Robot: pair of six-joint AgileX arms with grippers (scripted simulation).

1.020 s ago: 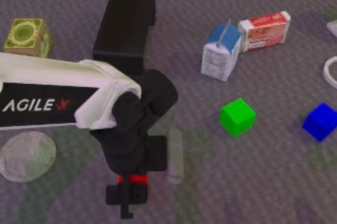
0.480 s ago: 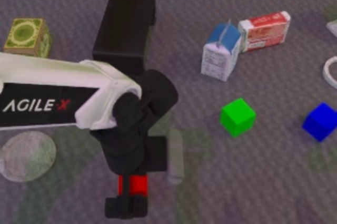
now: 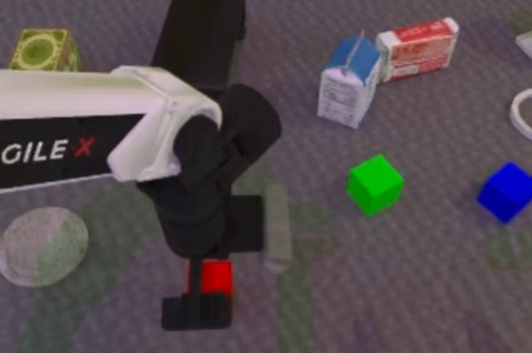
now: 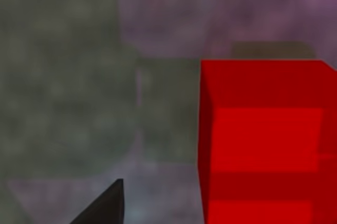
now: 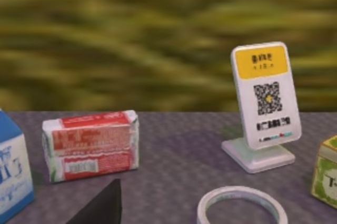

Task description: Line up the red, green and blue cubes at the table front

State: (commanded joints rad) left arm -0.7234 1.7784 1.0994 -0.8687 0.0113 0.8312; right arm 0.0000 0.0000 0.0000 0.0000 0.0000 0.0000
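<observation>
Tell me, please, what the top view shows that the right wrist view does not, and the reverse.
Only the top view shows the left claw by the red cube, the green cube and the blue cube. Only the right wrist view shows the white stand with a yellow QR sign. Both show the table, the red-and-white packet, the blue-topped carton and the tape ring.

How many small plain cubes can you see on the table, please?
3. The red cube sits at the front left, at the left claw; the green cube is mid-table; the blue cube lies near the right edge. None seems hidden.
</observation>
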